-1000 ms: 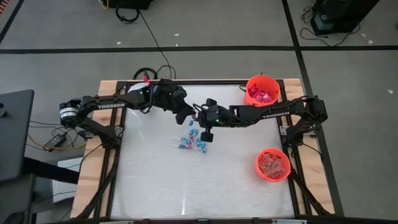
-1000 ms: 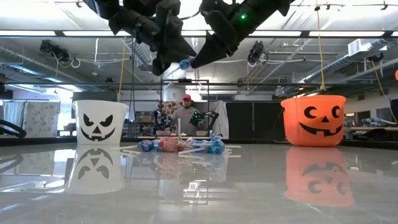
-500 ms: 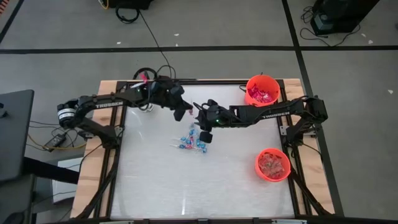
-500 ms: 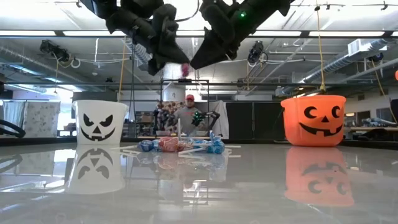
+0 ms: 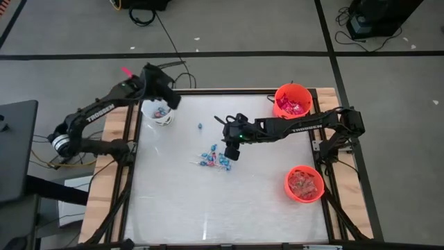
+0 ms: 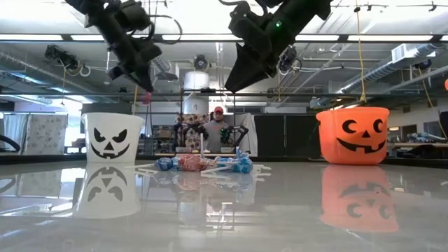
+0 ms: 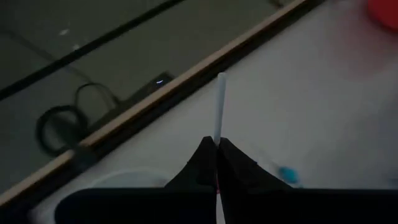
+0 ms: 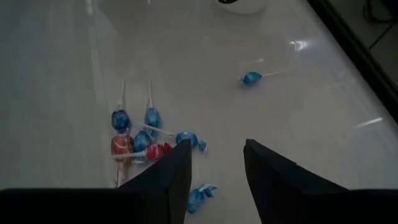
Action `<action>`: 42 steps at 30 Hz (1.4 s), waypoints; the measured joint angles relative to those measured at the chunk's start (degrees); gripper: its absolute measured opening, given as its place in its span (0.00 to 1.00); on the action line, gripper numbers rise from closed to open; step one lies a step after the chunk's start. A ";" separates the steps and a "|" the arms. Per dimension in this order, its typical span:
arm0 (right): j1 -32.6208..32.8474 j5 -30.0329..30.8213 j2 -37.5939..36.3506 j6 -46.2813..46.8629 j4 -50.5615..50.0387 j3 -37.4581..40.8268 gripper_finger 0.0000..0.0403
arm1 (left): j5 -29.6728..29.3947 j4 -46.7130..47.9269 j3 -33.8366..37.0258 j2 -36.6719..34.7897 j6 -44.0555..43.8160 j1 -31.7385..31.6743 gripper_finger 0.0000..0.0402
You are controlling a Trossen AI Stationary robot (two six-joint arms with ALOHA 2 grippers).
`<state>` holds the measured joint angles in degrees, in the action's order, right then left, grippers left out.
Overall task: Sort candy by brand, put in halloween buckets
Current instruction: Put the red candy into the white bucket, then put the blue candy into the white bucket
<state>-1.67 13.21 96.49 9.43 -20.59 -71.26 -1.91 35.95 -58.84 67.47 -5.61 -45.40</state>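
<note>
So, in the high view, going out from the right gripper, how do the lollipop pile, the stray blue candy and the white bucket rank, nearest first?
From the right gripper:
1. Lollipop pile, just beside it at mid-table.
2. Stray blue candy, alone, toward the far edge.
3. White bucket, far-left corner, under the left gripper.
</note>
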 joint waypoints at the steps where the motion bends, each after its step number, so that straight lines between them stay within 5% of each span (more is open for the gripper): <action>1: 0.00 0.02 0.00 0.15 0.02 0.00 0.39 | 0.03 0.92 -0.01 -0.19 0.62 -1.50 0.01; 9: -2.17 0.31 0.00 6.90 -0.11 0.00 0.39 | 0.28 2.10 7.52 -0.03 -0.71 -9.15 0.01; 27: -6.83 -5.46 1.43 13.80 -2.36 0.14 0.39 | -0.13 -3.93 19.57 -0.03 -6.23 -10.59 0.08; 42: -6.25 -20.41 10.21 17.61 -2.23 5.15 0.39 | 4.71 3.40 6.97 -4.46 -8.20 -8.85 0.46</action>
<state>-7.93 -7.20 106.69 27.04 -22.83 -66.12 2.80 39.35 -51.86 63.01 -13.81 -54.25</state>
